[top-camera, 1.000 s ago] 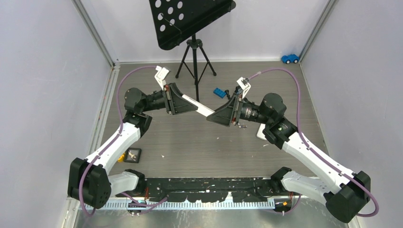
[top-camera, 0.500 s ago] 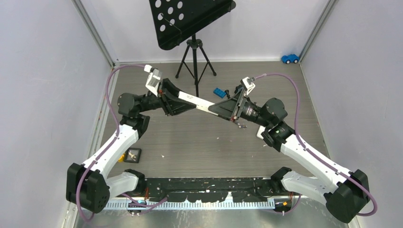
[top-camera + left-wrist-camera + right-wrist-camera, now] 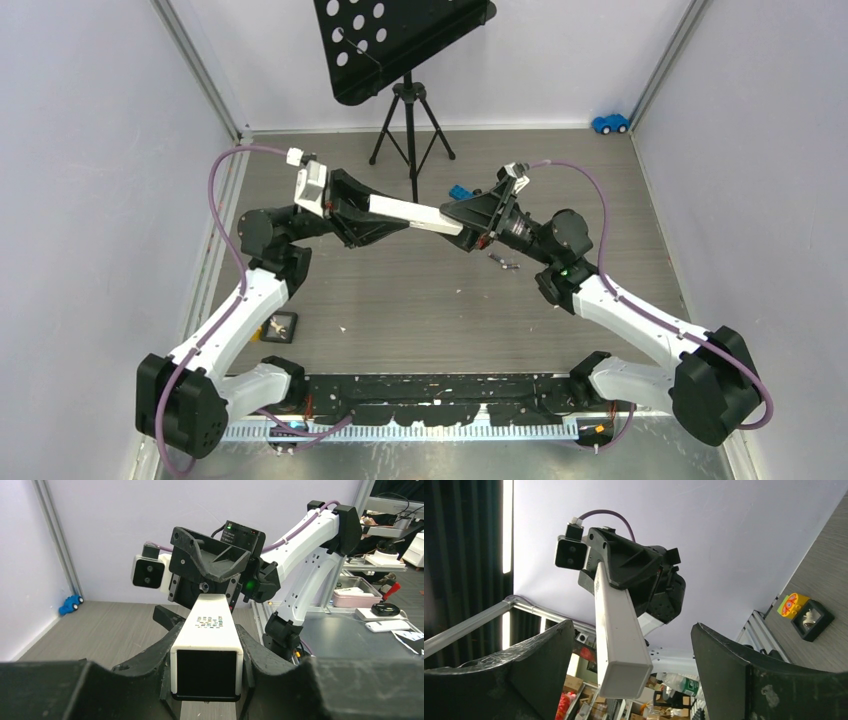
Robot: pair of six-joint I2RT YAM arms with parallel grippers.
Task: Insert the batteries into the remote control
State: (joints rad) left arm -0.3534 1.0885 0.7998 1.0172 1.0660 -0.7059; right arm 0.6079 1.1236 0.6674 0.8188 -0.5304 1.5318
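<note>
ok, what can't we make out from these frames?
remote battery bay: no view shows it, only outer faces visible.
batteries: top view, too small to read any print.
remote's far end: top view, covered by the right gripper.
blue brick: top view, partly behind the right gripper.

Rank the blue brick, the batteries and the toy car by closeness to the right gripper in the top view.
1. blue brick, just beyond the right gripper.
2. batteries, on the table nearer the arm bases.
3. toy car, far right corner.
</note>
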